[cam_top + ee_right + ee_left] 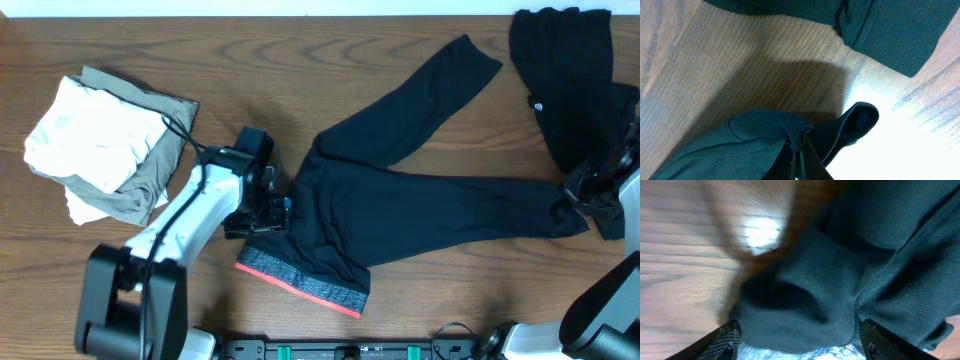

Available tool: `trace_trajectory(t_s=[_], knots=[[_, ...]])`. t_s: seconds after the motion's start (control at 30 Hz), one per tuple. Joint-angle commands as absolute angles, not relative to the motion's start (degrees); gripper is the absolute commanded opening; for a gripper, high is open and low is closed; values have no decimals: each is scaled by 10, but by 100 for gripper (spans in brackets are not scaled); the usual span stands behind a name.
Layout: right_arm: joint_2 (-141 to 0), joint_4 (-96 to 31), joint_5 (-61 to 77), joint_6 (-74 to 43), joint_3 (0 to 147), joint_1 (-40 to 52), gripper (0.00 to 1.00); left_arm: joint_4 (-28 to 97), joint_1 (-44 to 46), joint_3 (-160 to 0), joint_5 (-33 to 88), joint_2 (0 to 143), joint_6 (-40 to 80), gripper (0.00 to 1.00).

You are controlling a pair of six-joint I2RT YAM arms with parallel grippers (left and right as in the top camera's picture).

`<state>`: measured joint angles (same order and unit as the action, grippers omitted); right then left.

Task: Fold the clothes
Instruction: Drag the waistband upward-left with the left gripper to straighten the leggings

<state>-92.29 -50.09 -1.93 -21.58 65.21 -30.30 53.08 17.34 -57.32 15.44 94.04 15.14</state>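
first, left gripper [272, 207] fingers [730, 336] stood spread, straddling bunched cloth of the leggings [400, 210] near their grey-and-coral waistband [300, 282]; right gripper [800, 150] was clenched on dark cloth [755, 135] beside the leggings' ankle end, which garment i could not tell; leggings lay spread on the table [480, 320]; a black garment [565, 70] lay at the far right corner.

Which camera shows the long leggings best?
The overhead view: the leggings lie spread on the table, both legs and the grey-and-red waistband visible. The left wrist view shows only a bunched dark fold close up; the right wrist view just a leg end pinched in the right gripper.
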Motion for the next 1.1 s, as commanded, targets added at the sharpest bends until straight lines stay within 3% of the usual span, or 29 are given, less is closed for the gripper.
trace_trajectory(t_s=[0.0, 0.23, 0.27, 0.33, 0.37, 0.4, 0.57, 0.77, 1.07], knots=[[-924, -502, -19, -207, 660, -300, 1, 533, 171, -571, 189, 969, 126, 78], [-924, -502, -18, -207, 660, -300, 1, 517, 171, -569, 188, 997, 125, 77], [-924, -502, -15, -207, 660, -300, 1, 517, 171, -569, 189, 997, 125, 73], [-924, -502, -15, -207, 660, -300, 1, 518, 171, -568, 188, 997, 125, 46], [-924, -502, -15, -207, 660, -300, 1, 518, 171, -568, 188, 997, 125, 20], [-924, -502, -15, -207, 660, -300, 1, 517, 171, -568, 188, 997, 125, 6], [-924, -502, -15, -207, 660, -300, 1, 520, 170, -575, 168, 994, 125, 6], [-924, -502, -15, -207, 660, -300, 1, 561, 171, -689, 37, 967, 119, 6], [-924, -504, -15, -206, 660, -300, 1, 395, 172, -790, 14, 938, -1, 6]])
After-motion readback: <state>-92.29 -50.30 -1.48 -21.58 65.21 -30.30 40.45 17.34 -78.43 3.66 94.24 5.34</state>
